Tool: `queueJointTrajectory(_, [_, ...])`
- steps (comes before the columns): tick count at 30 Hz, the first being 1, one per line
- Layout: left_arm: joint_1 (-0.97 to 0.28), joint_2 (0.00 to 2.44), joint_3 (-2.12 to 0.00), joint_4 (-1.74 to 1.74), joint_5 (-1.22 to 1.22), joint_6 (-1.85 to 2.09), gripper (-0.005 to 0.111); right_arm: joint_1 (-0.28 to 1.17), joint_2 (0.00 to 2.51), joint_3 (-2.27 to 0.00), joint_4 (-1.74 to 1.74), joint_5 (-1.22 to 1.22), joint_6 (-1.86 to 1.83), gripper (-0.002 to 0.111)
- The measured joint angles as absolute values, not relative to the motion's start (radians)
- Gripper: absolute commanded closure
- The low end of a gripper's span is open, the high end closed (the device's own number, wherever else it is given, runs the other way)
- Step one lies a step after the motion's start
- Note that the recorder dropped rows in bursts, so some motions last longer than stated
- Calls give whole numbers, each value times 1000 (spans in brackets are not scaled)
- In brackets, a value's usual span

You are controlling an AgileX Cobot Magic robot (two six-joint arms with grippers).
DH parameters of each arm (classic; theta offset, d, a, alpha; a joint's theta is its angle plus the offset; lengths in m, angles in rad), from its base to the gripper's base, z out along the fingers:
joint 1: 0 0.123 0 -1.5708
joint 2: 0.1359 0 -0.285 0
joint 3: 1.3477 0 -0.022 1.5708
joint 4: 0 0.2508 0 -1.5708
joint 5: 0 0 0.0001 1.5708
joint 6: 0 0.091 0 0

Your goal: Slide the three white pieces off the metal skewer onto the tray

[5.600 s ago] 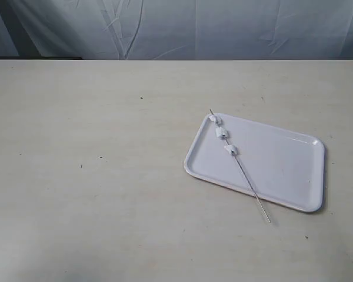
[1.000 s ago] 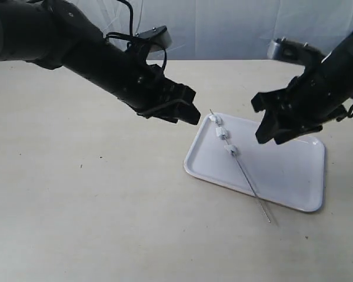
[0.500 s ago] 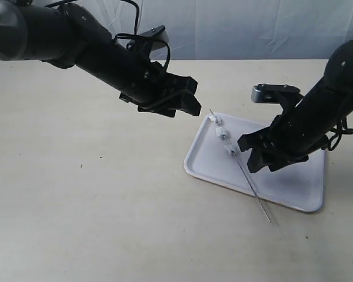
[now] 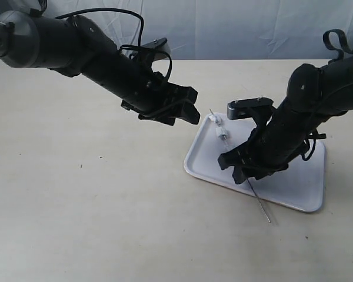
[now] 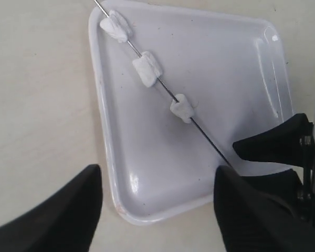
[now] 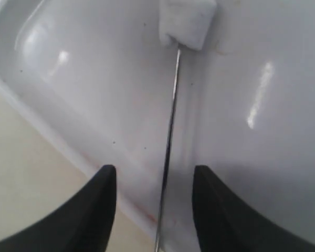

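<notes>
The tray (image 4: 300, 191) lies on the table (image 4: 106, 223), toward 3 o'clock in the exterior view. The metal skewer (image 4: 260, 207) lies slantwise over the tray's left part, running from 11 o'clock to 5 o'clock. Its 5 o'clock end pokes past the rim and out over the table. The three white pieces (image 5: 147, 70) are threaded on the 11 o'clock half, spaced a little apart, all of them over the tray. From outside I make out only two of them clearly, since my right arm (image 4: 317, 94) covers the spot where the third sits.

My right jaws stand apart and hold nothing. They are low over the tray, straddling the bare stretch of skewer just at 5 o'clock of the nearest piece. In my right wrist view the skewer runs down the middle of the gap, clear of both sides.

My left jaws are likewise apart and empty. My left arm (image 4: 94, 53) reaches in from 10 o'clock. Those jaws hang above the table just beside the tray's 11 o'clock corner, near the skewer's tip, touching neither.
</notes>
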State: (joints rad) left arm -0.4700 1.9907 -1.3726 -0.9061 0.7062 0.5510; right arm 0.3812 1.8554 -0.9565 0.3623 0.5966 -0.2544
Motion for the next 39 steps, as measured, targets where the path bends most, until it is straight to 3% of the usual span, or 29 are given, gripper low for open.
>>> queueJointTrajectory(8, [-470,1991,-1373,-906,700,556,47,394,1889,-957,349,579,-228,66])
queueJointTrajectory(12, [-470,1991,-1373,-906,700,556,47,394,1893,-957,347,570,-218,85])
queueJointTrajectory(29, [-470,1991,-1373,-906,713,556,47,413,1931,-969,366,529,-165,86])
queueJointTrajectory(32, [-470,1991,-1373,-906,714,556,47,418,1937,-969,373,509,-160,107])
queueJointTrajectory(39, [-470,1991,-1373,-906,714,559,47,421,1937,-969,373,497,-157,109])
